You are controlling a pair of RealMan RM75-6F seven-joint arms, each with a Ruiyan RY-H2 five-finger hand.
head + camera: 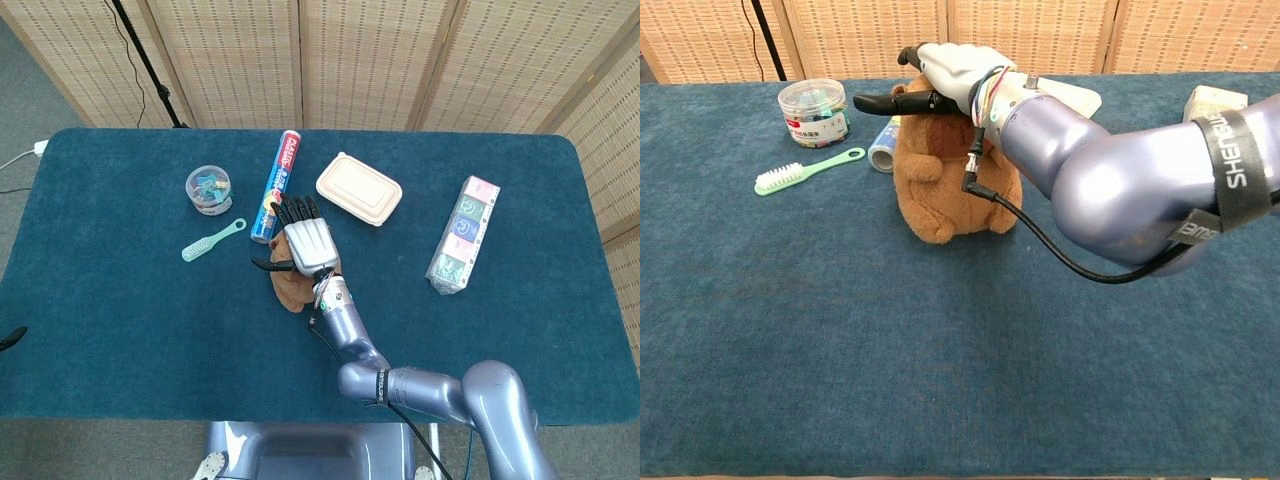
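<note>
The right hand [306, 243] sits flat over the head of the brown plush toy [945, 185], fingers stretched out straight and thumb stuck out to the left. In the chest view the palm looks to be resting on the crown, but nothing is wrapped around it, so the hand is spread wide and has hold of nothing. Of the left hand only a fingertip shows, at the left edge of the head view.

The toy stands upright near the middle of the blue table [120, 300], a little toward the far side. Just behind it lies a roll of plastic wrap, running near to far. Off to the left are a green toothbrush [212, 241] and a small clear tub [208, 189] with colourful bits inside. A tan lidded food box [359, 188] sits behind the toy and a little to the right, and a wrapped pack of pastel boxes [462, 235] lies well apart at the right.

Handling-wise, this one looks light and squashy: the fur will give under pressure, nothing fragile, nothing slick. A flat palm on top will only press it down or tip it. The better hold, I'd judge, is fingers behind the head or round the belly with the thumb closing from the front, squeezing the stuffing enough to bite.
</note>
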